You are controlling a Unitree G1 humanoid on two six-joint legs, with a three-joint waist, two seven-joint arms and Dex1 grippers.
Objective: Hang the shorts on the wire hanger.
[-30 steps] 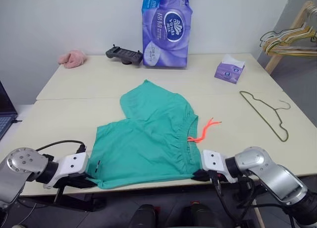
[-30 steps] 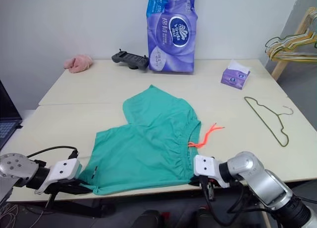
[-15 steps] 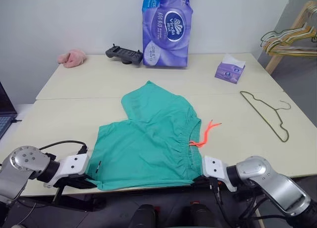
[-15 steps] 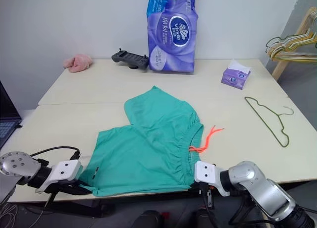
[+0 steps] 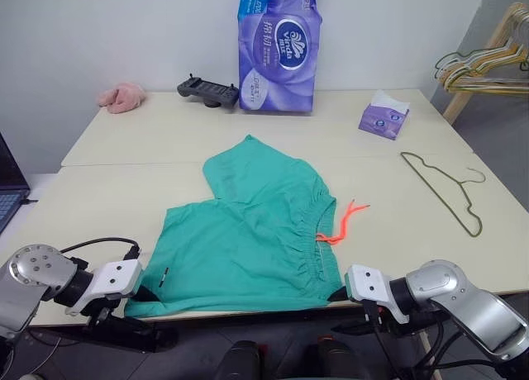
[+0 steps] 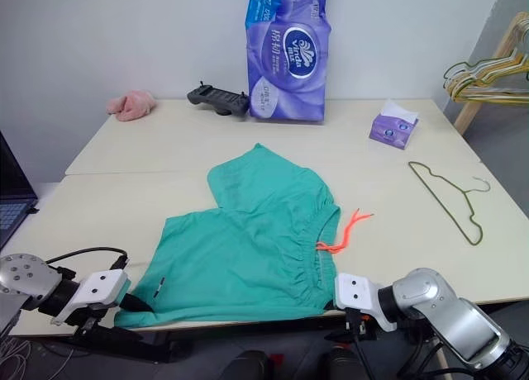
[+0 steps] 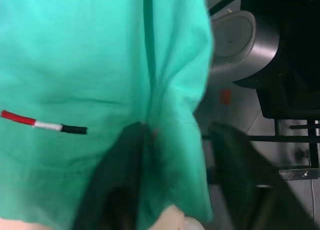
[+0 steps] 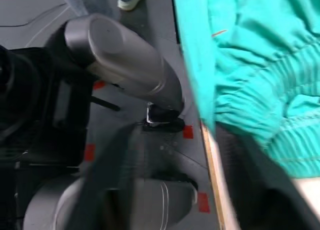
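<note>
The soft teal-green shorts [image 5: 256,231] lie flat on the near part of the pale table [image 5: 397,161], with their near hem hanging a little over the edge. The left gripper [image 5: 139,294] sits at the near left corner with its fingers apart. One finger is on top of the cloth, and it does not pinch. The right gripper [image 5: 337,295] is at the near right corner, fingers apart too.

I think both are opening to let go of the shorts.

The thin dark wire hanger [image 5: 445,190] lies well apart on the right. The table between them is bare. The purple tissue box [image 5: 382,116] is farther back.
</note>
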